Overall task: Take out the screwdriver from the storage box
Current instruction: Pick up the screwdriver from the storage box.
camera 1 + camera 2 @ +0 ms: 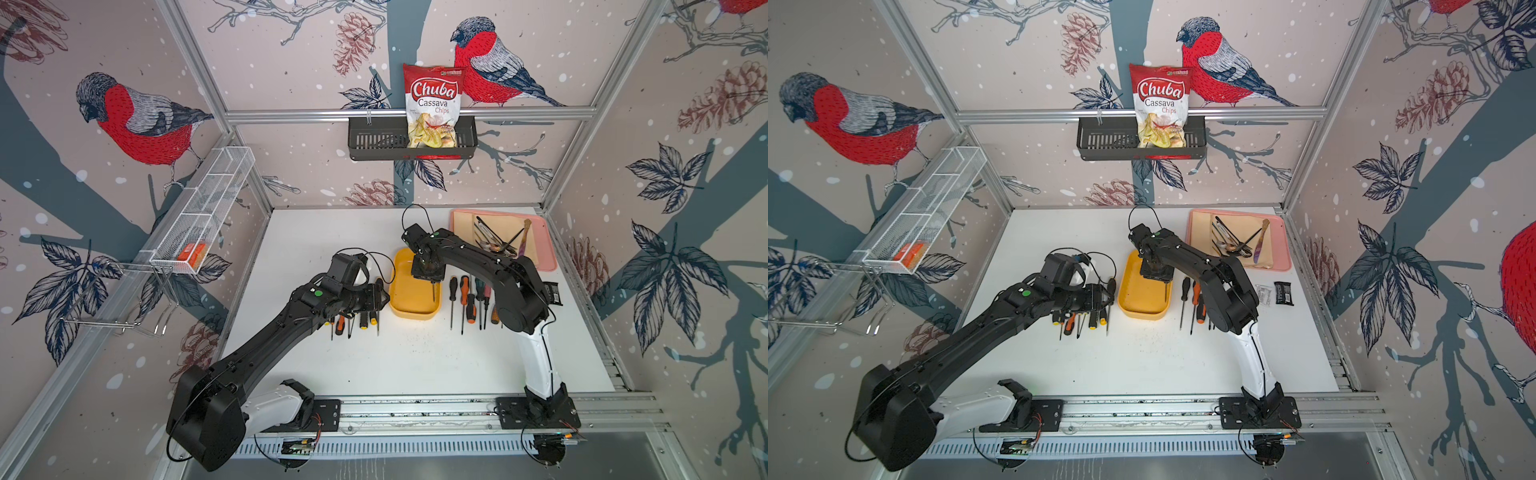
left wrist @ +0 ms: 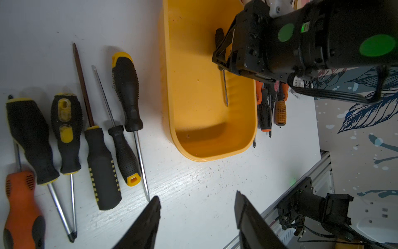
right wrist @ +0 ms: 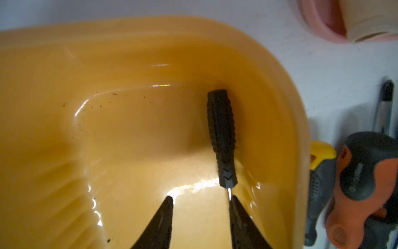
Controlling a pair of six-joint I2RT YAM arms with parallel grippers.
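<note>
Our right claw (image 3: 201, 199) hangs inside the box (image 3: 299, 120), jaws apart with nothing between them. One finger (image 3: 241, 215) sits right at the shaft of the black screwdriver (image 3: 221, 138), which lies on the box floor close along a side wall. We judge this the reach before the grasp. Next we must shift sideways until the shaft sits between the jaws, then close and lift. Our left claw (image 2: 197, 197) hovers open and empty over the table (image 2: 193, 176).

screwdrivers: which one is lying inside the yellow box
The slim screwdriver with the all-black handle, lying along a wall of the storage box by the right gripper. The other screwdrivers lie outside it on the table.
</note>
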